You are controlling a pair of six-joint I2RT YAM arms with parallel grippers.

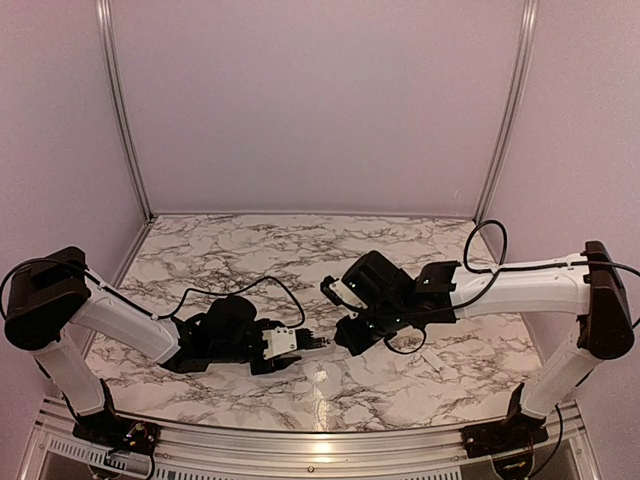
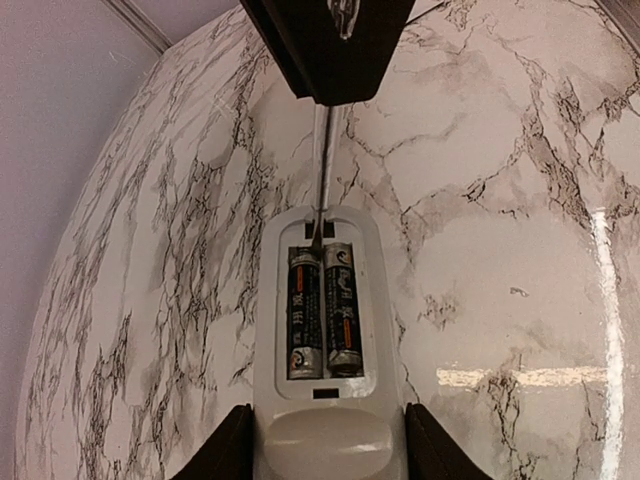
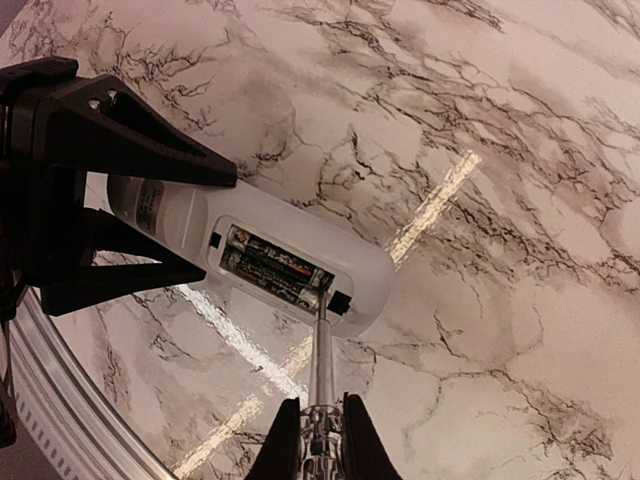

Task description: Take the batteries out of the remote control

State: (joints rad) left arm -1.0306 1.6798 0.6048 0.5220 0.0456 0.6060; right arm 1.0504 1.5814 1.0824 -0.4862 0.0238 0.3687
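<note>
Pale lilac walls, a marble-patterned table (image 1: 250,240), and from above both arms meet near the middle of it, nose to nose. That high view gives only a white block on the left gripper (image 1: 287,348). The left wrist camera fills in the rest: there's the remote control (image 2: 325,440), cover off, with a black finger pressed against each flank, so that claw is pinching the remote by its sides. Inside the open recess the batteries (image 2: 304,312) lie side by side, both seated, dark with lighter ends. The right gripper (image 3: 320,440) has its fingers squeezed together on a thin grey stick (image 3: 321,360). The stick's tip sits right at the end wall of the compartment, at the batteries' ends. Only the right wrist view shows the left claw's fingers reaching along the remote's body, plus a small label near the remote's gripped end. Whether the remote rests on the marble, hard to tell.
</note>
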